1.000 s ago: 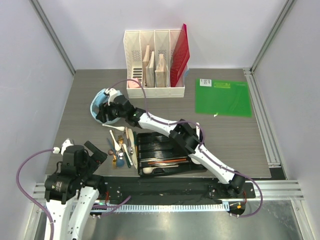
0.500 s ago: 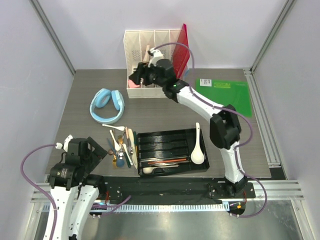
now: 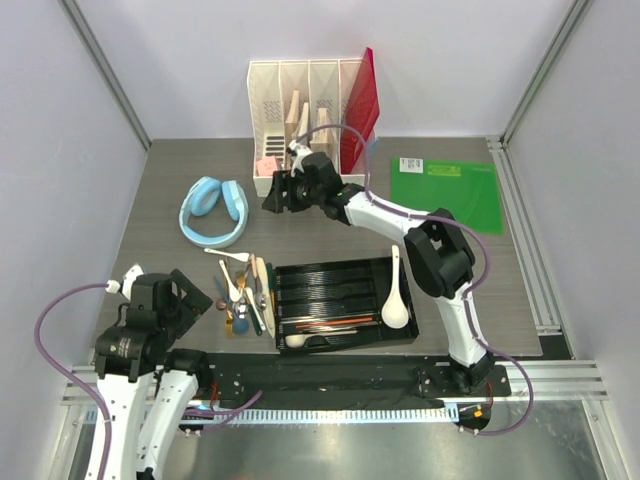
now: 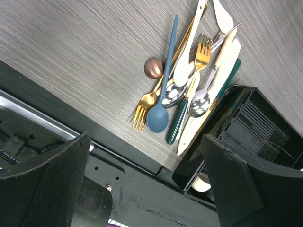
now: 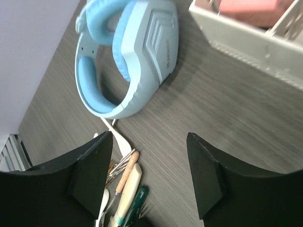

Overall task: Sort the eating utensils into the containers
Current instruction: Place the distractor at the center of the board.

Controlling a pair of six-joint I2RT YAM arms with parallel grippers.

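**A:** Both sets of jaws stand released, grasping nothing. Our left gripper (image 3: pixel 195 298) hangs just left of the black cutlery tray (image 3: pixel 345 268), beside the loose pile (image 3: pixel 245 290).

**B:** And our right gripper (image 5: pixel 149 142) sits well beyond the tray's far edge, between the blue headphones (image 5: pixel 142 52) and the white file organizer (image 3: pixel 308 120).

**A:** We judge we're between picks. Next, the left needs to drop onto a single piece, probably the blue spoon (image 4: pixel 161 101) lying on top.

**B:** Counting left of the tray: one blue spoon, two gold forks (image 4: pixel 203 49), two silver spoons (image 4: pixel 199 103), at least two white ones. One white soup spoon (image 3: pixel 396 300) rests at the tray's right end.
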